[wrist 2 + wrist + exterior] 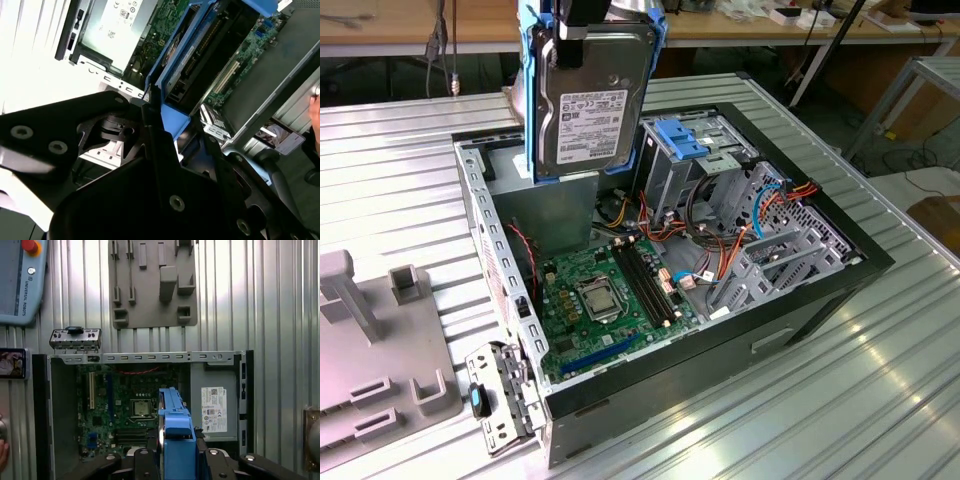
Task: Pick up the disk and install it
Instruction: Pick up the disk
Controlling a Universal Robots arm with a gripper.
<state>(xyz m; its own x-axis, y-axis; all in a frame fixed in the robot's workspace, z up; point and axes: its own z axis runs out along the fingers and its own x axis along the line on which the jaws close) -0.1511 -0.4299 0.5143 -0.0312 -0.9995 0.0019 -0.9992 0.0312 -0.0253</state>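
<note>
The disk, a grey metal drive with a pale label in a bright blue carrier rail, hangs upright above the back left corner of the open computer case. My gripper is shut on its top edge. In the first wrist view the disk appears edge-on between the black fingers, over the motherboard. In the second wrist view the blue rail runs out from the gripper toward the case interior.
A tall grey drive cage topped by a fixed blue bracket stands in the case beside orange and red cables. A grey fixture plate and a loose metal bracket lie on the ribbed table. A person's hand is near the case.
</note>
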